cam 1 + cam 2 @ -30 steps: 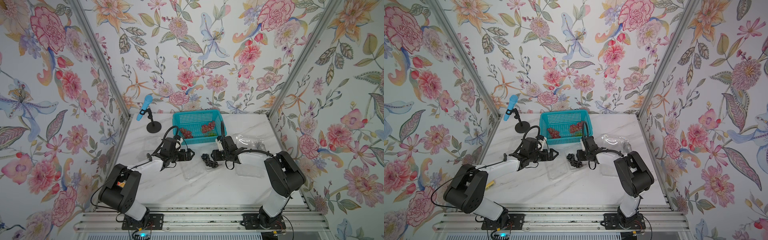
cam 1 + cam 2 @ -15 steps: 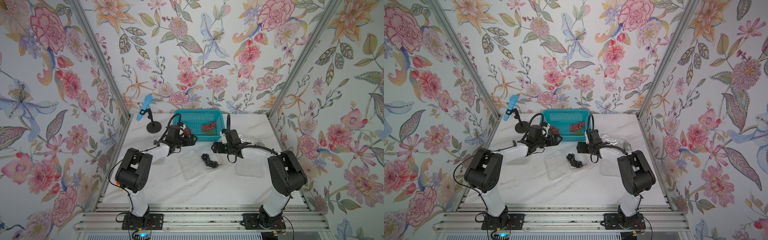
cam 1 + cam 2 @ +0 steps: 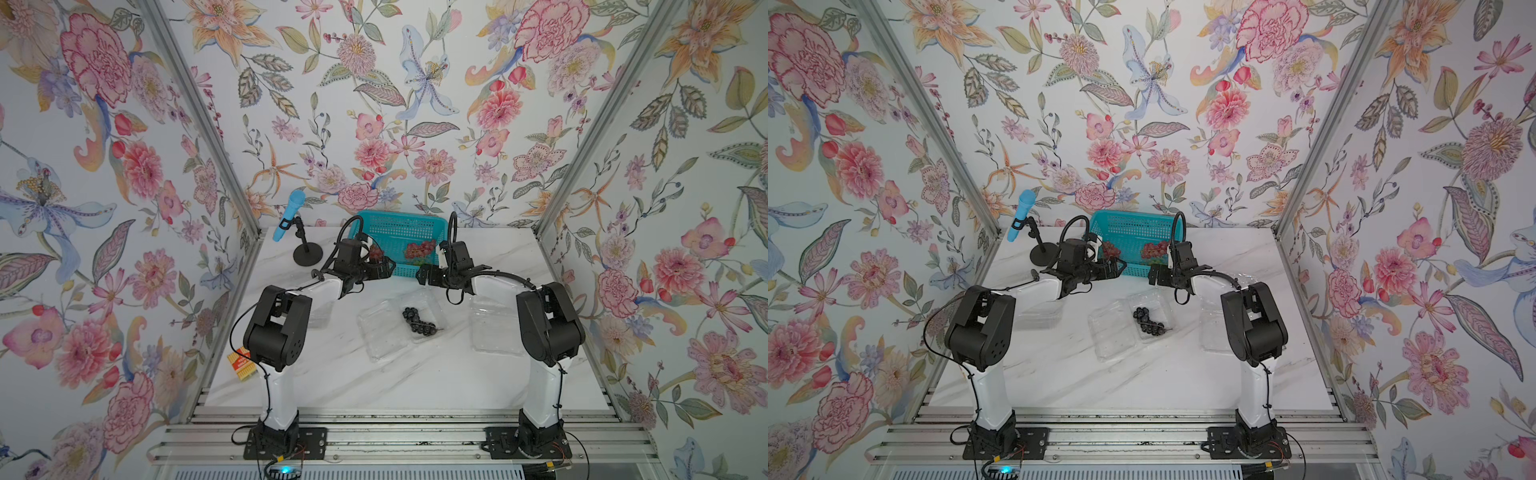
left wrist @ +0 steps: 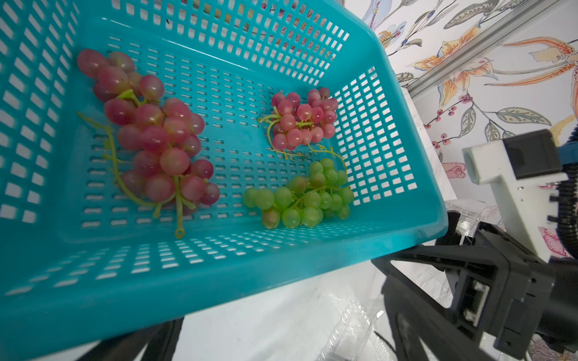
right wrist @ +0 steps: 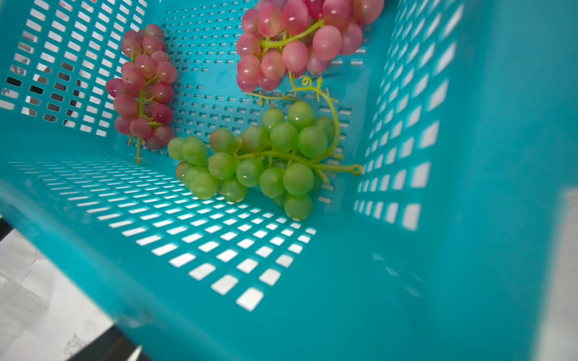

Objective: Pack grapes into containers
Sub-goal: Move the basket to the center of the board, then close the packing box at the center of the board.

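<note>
A teal perforated basket (image 3: 395, 226) sits on the marbled surface (image 3: 374, 386) just ahead of the left fingers (image 3: 388, 266) and right fingers (image 3: 422, 274). A blue microphone (image 3: 289, 214) stands outboard of the left fingers; an orange box (image 3: 242, 365) lies well behind.

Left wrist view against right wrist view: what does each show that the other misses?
Only the left wrist view: the right gripper, open beside the basket, and the flowered wall. Only the right wrist view: nothing new; the basket simply fills it from closer up. Both: two red bunches and the green bunch lying in the basket, plus a strip of table.
</note>
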You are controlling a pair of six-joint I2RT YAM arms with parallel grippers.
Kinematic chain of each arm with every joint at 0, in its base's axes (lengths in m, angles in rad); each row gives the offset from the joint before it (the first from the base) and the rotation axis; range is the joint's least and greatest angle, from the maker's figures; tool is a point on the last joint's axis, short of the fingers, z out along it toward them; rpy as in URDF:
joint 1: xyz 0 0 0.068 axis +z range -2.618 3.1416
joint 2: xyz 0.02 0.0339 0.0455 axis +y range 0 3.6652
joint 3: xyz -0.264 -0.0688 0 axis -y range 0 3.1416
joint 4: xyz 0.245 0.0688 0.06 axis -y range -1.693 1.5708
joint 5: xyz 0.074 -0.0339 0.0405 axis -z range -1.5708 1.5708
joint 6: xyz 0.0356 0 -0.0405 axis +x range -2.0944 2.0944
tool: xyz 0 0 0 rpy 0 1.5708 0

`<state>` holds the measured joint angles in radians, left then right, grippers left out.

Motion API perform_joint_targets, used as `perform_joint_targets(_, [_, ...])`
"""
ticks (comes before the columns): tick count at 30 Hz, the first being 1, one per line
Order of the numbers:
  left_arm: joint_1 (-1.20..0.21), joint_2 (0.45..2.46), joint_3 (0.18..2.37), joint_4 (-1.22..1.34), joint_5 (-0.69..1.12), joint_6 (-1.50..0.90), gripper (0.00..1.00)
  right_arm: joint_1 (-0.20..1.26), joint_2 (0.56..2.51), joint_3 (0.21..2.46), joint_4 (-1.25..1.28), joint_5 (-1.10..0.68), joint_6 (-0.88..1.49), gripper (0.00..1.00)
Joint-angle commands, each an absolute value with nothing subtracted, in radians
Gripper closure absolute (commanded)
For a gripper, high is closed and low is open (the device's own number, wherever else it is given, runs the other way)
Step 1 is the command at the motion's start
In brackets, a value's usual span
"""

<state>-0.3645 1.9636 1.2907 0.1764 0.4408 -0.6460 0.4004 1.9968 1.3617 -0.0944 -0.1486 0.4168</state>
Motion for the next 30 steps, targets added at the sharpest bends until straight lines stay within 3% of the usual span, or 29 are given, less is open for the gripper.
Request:
perform_joint_targets(1, [-0.357, 1.972, 1.328, 0.183, 0.464, -0.615, 0.0, 0.388, 2.011, 1.421, -0.12, -0.138, 0.438, 0.0])
perform_joint_targets(8, [-0.356, 1.896, 1.244, 0.192, 0.485, -0.619, 0.0, 0.386, 1.983, 1.423, -0.155, -0.174, 0.435, 0.0])
perform_joint_targets(19, [-0.356, 1.68, 1.016, 0.075, 0.486, -0.585, 0.0, 0.417, 1.708, 1.14, -0.218, -0.216, 0.269, 0.0])
perform_joint_targets(30, [-0.376, 1.589, 0.833, 0.068, 0.489, -0.601, 0.0, 0.459, 1.73, 1.048, -0.254, -0.176, 0.219, 0.17])
